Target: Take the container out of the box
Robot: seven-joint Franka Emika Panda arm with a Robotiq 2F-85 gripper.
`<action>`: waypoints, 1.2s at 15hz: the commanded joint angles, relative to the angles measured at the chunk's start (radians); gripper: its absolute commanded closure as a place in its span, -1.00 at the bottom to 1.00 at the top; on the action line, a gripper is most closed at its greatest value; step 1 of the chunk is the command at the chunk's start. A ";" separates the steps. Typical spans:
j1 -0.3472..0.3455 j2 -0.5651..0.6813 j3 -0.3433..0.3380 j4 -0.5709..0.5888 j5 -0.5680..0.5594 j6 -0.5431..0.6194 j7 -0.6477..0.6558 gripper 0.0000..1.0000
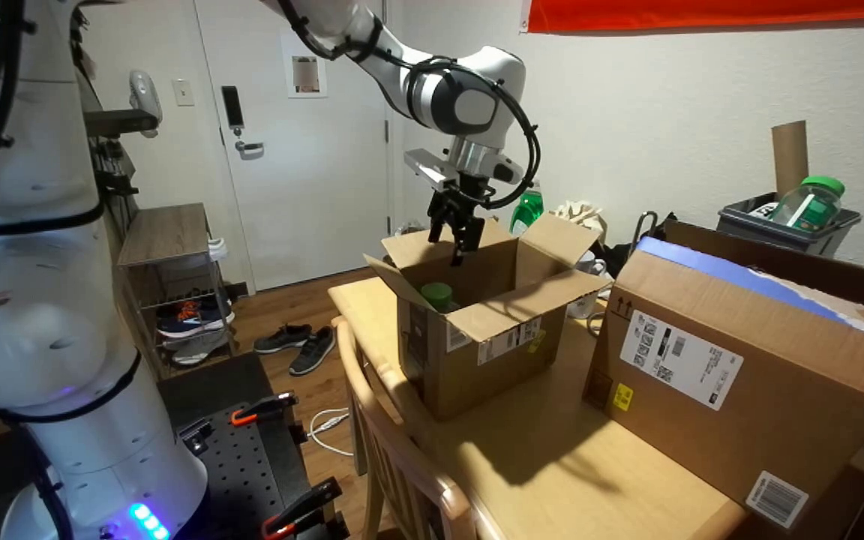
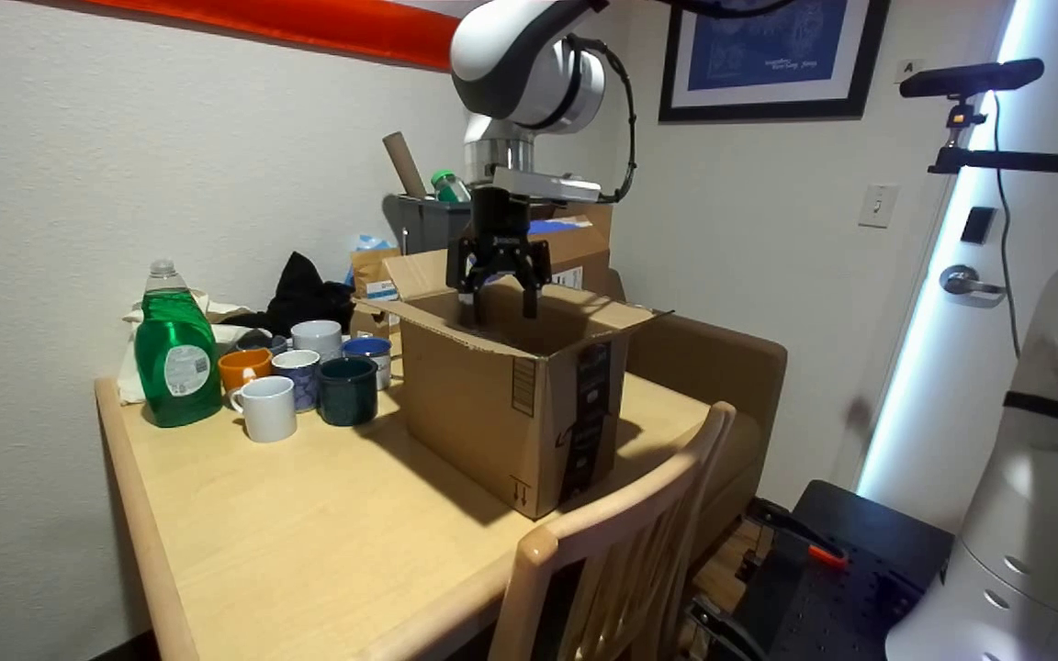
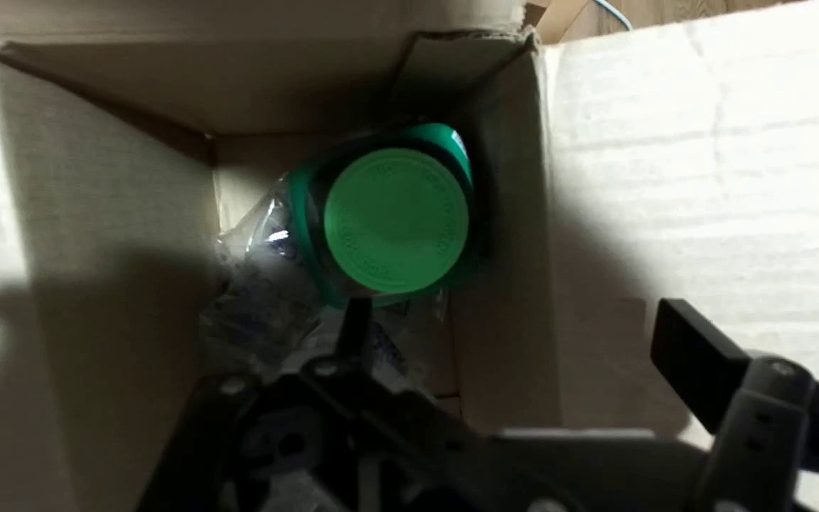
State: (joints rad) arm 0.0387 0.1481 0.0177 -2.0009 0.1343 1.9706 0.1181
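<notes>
Down inside the box (image 1: 484,382) on the desk (image 1: 574,487), the green container (image 3: 395,220) seems to stand tall, below the spread, empty jaws and a bit nearer the robot's base (image 1: 113,457), so they likely must slide that way, then go straight down.

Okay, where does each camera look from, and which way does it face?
An exterior view: beside the base, looking across the table toward the white door; base, arm and gripper show.
An exterior view: off a table end, mugs at left, facing the box and framed picture; arm and gripper mid-picture, base at right.
Wrist view: over the box, facing down at the container; only the open gripper shows.
Both exterior views share the gripper above the box, seemingly from roughly opposite sides.
</notes>
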 commanded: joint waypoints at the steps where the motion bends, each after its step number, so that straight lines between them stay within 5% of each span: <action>1: 0.007 -0.018 0.008 -0.011 -0.017 -0.011 0.005 -1.00; 18: -0.029 -0.020 -0.018 -0.067 0.001 0.004 -0.024 -1.00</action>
State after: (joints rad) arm 0.0187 0.1491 0.0013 -2.0405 0.1331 1.9707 0.1140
